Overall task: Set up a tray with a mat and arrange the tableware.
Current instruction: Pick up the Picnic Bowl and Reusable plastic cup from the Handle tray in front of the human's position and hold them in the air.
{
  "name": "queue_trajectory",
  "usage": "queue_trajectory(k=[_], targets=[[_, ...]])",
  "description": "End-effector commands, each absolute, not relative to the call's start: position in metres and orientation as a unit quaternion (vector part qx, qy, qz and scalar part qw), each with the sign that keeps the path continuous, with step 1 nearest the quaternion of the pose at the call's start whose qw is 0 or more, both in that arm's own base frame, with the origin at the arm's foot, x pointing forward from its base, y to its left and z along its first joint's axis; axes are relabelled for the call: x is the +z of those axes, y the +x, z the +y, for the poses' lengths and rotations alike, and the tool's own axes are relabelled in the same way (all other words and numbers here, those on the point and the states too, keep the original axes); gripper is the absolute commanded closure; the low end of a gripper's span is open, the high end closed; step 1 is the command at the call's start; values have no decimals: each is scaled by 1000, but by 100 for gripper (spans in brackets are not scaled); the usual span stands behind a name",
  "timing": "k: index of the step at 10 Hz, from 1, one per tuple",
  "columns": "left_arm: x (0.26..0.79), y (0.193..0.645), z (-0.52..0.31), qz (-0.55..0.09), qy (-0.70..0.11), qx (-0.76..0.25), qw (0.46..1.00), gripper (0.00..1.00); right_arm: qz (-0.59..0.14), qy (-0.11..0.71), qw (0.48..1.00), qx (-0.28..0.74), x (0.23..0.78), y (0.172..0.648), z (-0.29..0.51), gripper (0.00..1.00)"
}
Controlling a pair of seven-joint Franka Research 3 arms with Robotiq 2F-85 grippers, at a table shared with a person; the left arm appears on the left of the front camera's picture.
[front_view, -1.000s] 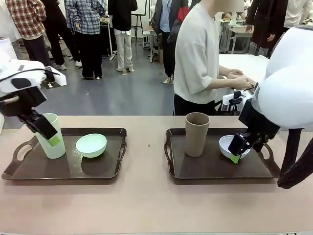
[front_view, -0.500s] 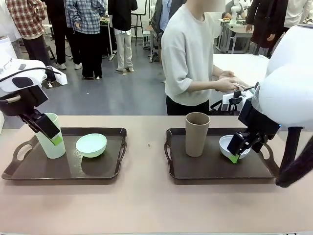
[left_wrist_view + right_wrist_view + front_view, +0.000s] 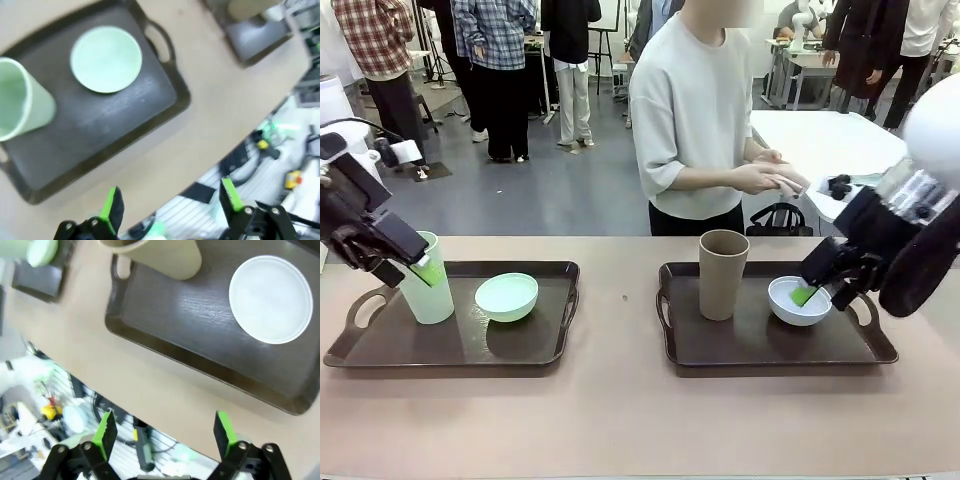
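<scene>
Floor: smooth grey, running back from the tabletop's far edge. Tabletop: matte beige. White table stands behind the far right corner, with a small black object at its near end. Another desk at back right. Dark stand at back centre. Several people stand at back left. Light even, shadows soft.

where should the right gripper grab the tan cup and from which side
Grip the tan tumbler across its upper wall, just under the rim, coming in level from the near side. It stands upright, has no handle and widens toward the rim, so a high side pinch should hold; the white bowl sits to its right.
</scene>
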State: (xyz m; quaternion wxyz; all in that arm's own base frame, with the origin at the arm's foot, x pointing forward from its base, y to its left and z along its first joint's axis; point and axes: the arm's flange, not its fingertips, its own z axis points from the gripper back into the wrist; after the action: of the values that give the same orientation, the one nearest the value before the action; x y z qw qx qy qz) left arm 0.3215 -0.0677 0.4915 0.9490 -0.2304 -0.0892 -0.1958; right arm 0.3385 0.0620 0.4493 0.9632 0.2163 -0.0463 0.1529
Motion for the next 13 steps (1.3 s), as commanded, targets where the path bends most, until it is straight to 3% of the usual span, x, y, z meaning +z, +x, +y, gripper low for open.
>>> queue_trajectory(k=[1,9,13], targets=[[488,326,-39,-88,-303,-158,936,0,-52,300,944,128,447,341,25,0],[463,343,119,-134,-453,-9,881,0,-123,506,853,47,439,319,-129,0],[462,320,161,-161,-484,16,860,0,-142,540,829,35,436,300,-155,0]])
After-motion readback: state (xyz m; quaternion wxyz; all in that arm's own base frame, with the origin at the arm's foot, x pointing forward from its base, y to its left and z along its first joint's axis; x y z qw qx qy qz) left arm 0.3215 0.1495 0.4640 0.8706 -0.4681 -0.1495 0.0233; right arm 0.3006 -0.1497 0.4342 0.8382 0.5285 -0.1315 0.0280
